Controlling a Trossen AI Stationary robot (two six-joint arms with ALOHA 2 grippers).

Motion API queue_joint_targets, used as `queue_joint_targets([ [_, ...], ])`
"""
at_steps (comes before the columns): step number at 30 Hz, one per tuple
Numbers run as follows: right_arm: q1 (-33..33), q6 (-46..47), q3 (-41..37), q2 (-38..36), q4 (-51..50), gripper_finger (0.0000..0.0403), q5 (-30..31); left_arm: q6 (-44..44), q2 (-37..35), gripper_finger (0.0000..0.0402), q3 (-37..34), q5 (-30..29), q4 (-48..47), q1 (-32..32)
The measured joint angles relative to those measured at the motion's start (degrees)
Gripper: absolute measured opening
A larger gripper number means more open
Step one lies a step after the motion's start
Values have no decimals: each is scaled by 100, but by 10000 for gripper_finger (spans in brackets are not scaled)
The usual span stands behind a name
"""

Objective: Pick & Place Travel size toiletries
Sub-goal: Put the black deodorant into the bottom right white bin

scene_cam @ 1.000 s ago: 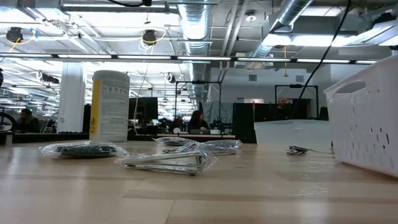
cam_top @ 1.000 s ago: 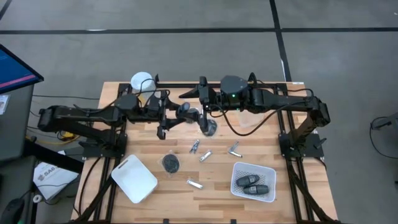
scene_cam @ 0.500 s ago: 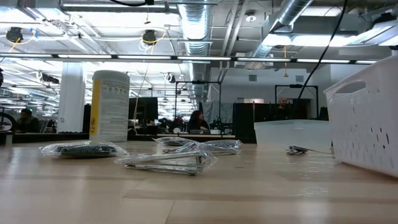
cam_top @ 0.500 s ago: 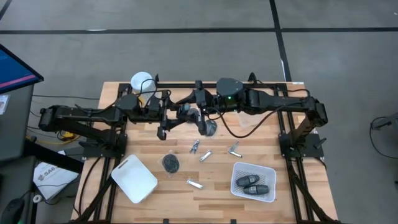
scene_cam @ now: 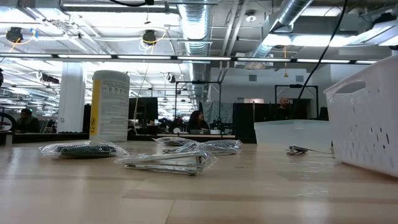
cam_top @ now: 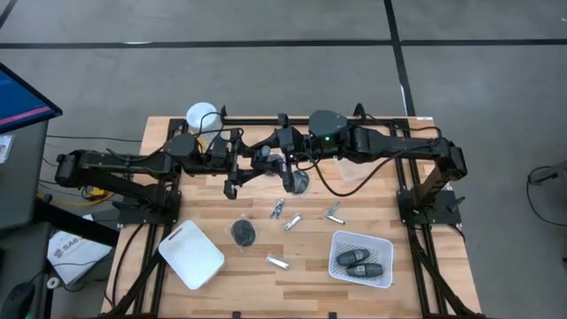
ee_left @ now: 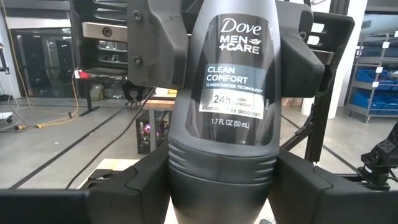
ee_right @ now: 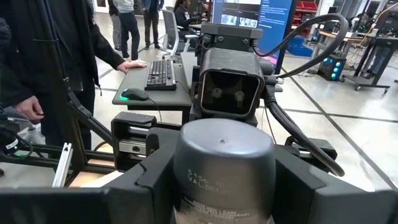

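Wood table [cam_top: 221,275], wrist cams only: both hands [cam_top: 263,163] grip deodorant [ee_left: 233,106] btw them.

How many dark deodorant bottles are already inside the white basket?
2: both dark deodorant bottles lie side by side in the white basket at the table's front right. A third is held between the grippers, not in it.

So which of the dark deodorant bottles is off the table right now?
The Dove deodorant, held in the air between the left gripper and the right gripper. The other two bottles lie in the white basket.
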Motion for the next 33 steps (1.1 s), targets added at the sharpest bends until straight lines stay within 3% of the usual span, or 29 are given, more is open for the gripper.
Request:
queue_joint_targets([
  [10,5,11,6,-362,12,182,-48,-280,-9,309,0,-7,31,-3],
  [15,4,14,-4,-843,-325,182,-46,-284,-109,334,1,-7,31,-2],
  [23,127,346,6,-1772,-2346,182,128,-204,-731,323,-7,-342,-843,15],
  [33,972,1965,-6,-2192,-5783,182,968,497,-2590,271,-15,-1504,-1774,15],
])
